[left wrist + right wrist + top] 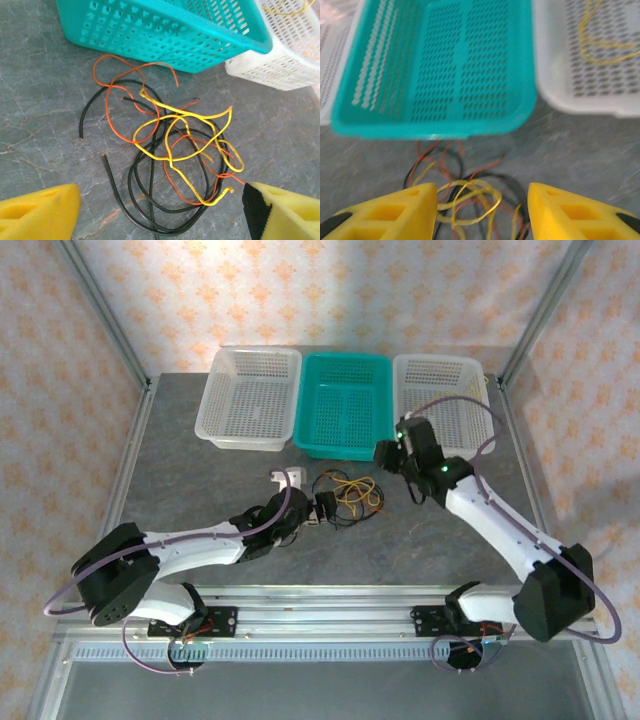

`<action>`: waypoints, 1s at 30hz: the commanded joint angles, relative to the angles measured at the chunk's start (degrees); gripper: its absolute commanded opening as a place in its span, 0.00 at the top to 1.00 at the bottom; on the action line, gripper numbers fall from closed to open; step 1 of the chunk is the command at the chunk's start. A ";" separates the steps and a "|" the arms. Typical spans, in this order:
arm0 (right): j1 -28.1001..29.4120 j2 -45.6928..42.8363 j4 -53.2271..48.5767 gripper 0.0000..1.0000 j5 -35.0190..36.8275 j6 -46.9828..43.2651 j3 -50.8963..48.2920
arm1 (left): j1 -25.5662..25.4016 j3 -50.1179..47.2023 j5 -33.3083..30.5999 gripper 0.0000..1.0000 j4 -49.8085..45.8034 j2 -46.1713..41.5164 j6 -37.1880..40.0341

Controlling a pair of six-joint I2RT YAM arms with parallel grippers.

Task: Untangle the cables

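You're hovering left gripper [160, 220] over the cables [170, 150], jaws spread, gripping nothing. You're holding right gripper [482, 210] near them, seemingly released too; view's blurred.

1. The white-shelled left robot arm [190, 543], lower left of the top view, has smooth white links and black joint housings.
2. The white-shelled right robot arm [497, 523], lower right, has the same white links, a bulky black shoulder block and a small green light near the wrist.
3. A thick purple-grey cable [452, 398] loops along each arm.
4. The left jaws carry bright yellow wedge pads [40, 212], one with a black patch.
5. The right jaws carry yellow wedge pads [395, 212] with rectangular cut-outs.
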 commanded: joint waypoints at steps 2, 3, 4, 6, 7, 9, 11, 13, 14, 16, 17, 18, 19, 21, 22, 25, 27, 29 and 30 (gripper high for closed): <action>5.26 -2.19 0.63 0.53 2.94 5.52 -4.34 | 0.49 -0.27 3.36 0.14 2.20 1.88 -3.00; 6.02 -1.77 0.70 0.53 3.47 5.19 -5.17 | 1.05 -0.66 4.71 0.14 3.43 2.26 -3.43; 6.46 -1.07 1.14 0.53 3.24 3.96 -6.01 | 1.64 -1.07 6.19 0.14 4.86 2.83 -3.87; 6.65 0.15 3.59 0.54 1.40 -0.43 -8.07 | 2.81 -1.62 8.58 0.13 7.25 3.82 -4.85; 6.65 0.71 4.98 0.55 0.73 -3.02 -9.01 | 3.25 -1.93 9.50 0.13 8.74 4.21 -5.37; 6.65 1.69 7.34 0.57 -0.06 -7.45 -10.29 | 3.83 -2.11 10.71 0.13 10.55 4.95 -6.17; 6.52 2.89 9.33 0.57 0.00 -11.08 -11.06 | 4.48 -2.48 11.56 0.13 12.44 5.45 -7.33; 6.32 4.50 10.87 0.53 0.82 -13.62 -11.32 | 5.36 -3.34 13.17 0.12 15.37 6.13 -8.98; 6.05 5.41 11.47 0.51 0.83 -14.59 -11.28 | 6.06 -4.25 14.30 0.12 17.45 6.48 -10.37; 5.86 7.06 12.12 0.47 0.74 -16.12 -11.14 | 7.33 -6.21 16.30 0.12 22.34 6.92 -12.68; 5.80 7.79 12.58 0.45 1.11 -16.64 -11.22 | 7.85 -7.09 16.82 0.12 23.91 7.04 -13.55; 5.72 8.50 12.88 0.44 1.52 -16.95 -11.26 | 8.22 -7.60 17.09 0.12 24.76 7.12 -13.94; 5.60 9.25 13.16 0.43 2.07 -17.29 -11.06 | 8.49 -7.89 17.26 0.12 24.92 7.10 -14.14; 5.04 10.60 13.79 0.42 2.62 -17.24 -10.73 | 8.78 -7.91 17.28 0.12 24.58 7.07 -14.16; 4.77 11.36 14.45 0.42 2.81 -17.25 -10.67 | 8.91 -7.91 17.28 0.12 24.67 7.12 -14.22; 4.41 13.35 16.78 0.44 3.81 -18.16 -11.06 | 9.04 -7.38 17.38 0.13 24.08 7.20 -13.92; 4.17 14.76 18.19 0.45 4.06 -18.86 -11.04 | 9.04 -6.66 17.28 0.13 23.21 7.39 -13.59; 3.86 16.38 19.17 0.45 4.16 -19.58 -10.46 | 9.04 -6.04 17.58 0.14 22.93 7.69 -13.21; 3.71 17.21 19.49 0.46 4.32 -19.74 -10.12 | 9.04 -5.70 17.63 0.14 22.55 7.81 -13.08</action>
